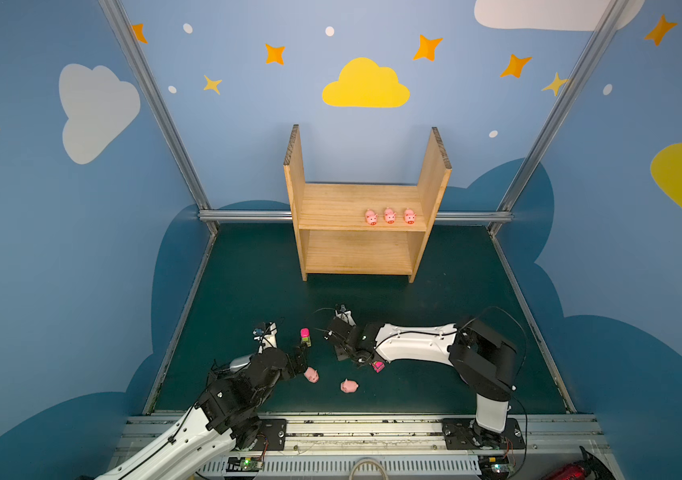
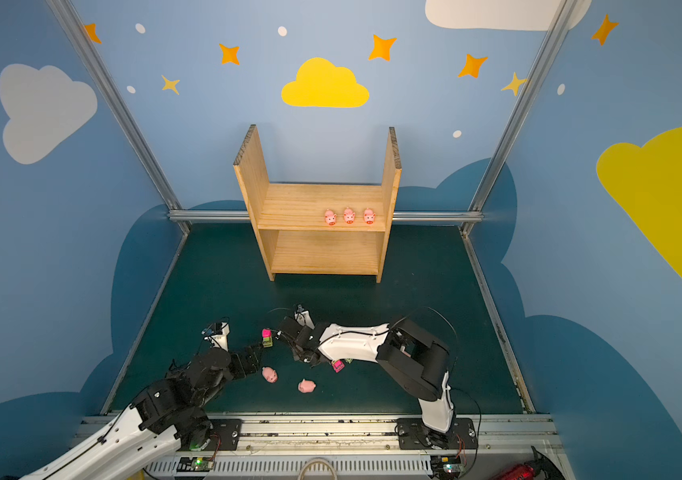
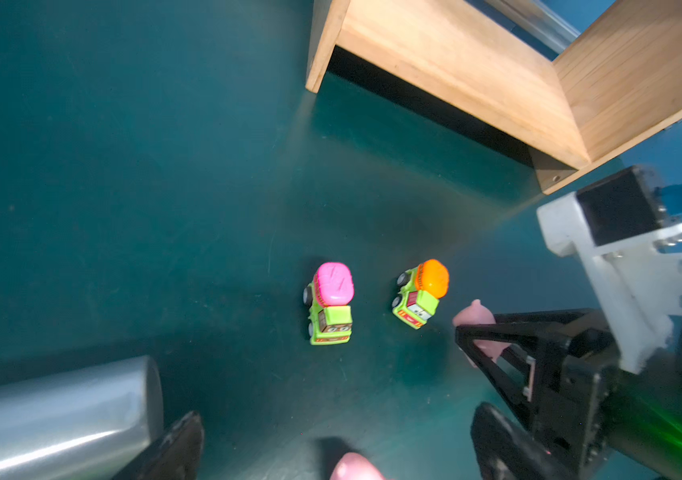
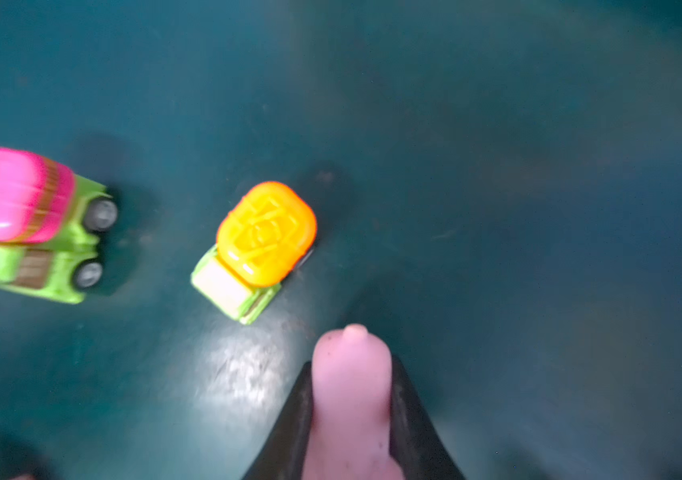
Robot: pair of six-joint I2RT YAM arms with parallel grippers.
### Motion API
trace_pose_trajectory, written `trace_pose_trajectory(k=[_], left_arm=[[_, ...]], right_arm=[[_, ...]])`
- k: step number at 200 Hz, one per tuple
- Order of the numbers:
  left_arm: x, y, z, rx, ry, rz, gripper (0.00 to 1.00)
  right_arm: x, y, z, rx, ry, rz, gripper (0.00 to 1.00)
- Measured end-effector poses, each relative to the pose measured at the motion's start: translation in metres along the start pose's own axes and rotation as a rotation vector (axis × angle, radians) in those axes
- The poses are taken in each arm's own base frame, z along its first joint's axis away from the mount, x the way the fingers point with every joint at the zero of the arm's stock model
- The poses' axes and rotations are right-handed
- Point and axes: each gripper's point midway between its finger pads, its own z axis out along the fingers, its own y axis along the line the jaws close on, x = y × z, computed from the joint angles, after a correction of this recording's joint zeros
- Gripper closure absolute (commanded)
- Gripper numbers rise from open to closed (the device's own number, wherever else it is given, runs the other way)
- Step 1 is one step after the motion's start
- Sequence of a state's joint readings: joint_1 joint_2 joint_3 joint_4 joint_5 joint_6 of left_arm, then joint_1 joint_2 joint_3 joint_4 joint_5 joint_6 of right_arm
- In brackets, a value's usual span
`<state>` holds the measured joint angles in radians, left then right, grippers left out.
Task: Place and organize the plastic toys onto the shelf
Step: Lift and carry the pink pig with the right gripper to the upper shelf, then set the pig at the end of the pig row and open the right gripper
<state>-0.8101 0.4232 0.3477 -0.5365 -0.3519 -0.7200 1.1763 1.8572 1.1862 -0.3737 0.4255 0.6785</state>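
A small pink pig (image 4: 352, 399) fills the foreground of the right wrist view, pinched between the right jaws, which are clamped on its sides. The left wrist view shows the same pig (image 3: 474, 316) gripped low over the dark green counter (image 1: 455, 299); whether it touches the surface cannot be told. Just beside it stands a lime truck with an orange top (image 4: 262, 241), and next to that a lime truck with a pink top (image 3: 331, 301), both upright on their wheels.

The left jaws are spread wide and hold nothing. The rounded back of another pig (image 3: 356, 467) peeks in between them at the frame edge, and a silver cylinder (image 3: 52, 411) lies on its side close by.

In both top views two pigs lie loose on the counter near the front: one (image 1: 311, 375) at the tip of the left arm, one (image 1: 349, 386) a little to its right. A pink toy vehicle (image 1: 378, 366) shows partly from under the right arm.

The wooden shelf (image 1: 356, 199) stands at the back of the counter. Three pigs (image 1: 389, 216) sit in a row on the right half of its upper board, near the front edge, snouts facing forward. The lower board is bare.
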Motion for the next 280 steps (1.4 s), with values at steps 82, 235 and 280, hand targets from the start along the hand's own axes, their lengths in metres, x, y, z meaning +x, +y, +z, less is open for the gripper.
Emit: trace_pose_trajectory(k=[82,235,280], left_arm=[[-0.061,-0.044,-0.018,-0.007,-0.069,0.116,0.0],[-0.097,-0.077,0.002,-0.07,-0.08,0.311,0.0],[-0.099,-0.075,0.009,-0.088,-0.076,0.318,0.0]], right_arm=[[-0.122,-0.005,-0.098,-0.042,-0.205,-0.025,0.71],[-0.334,-0.093,-0.106,-0.004,-0.409,0.021,0.68],[-0.34,-0.109,-0.094,-0.017,-0.401,0.035,0.64]])
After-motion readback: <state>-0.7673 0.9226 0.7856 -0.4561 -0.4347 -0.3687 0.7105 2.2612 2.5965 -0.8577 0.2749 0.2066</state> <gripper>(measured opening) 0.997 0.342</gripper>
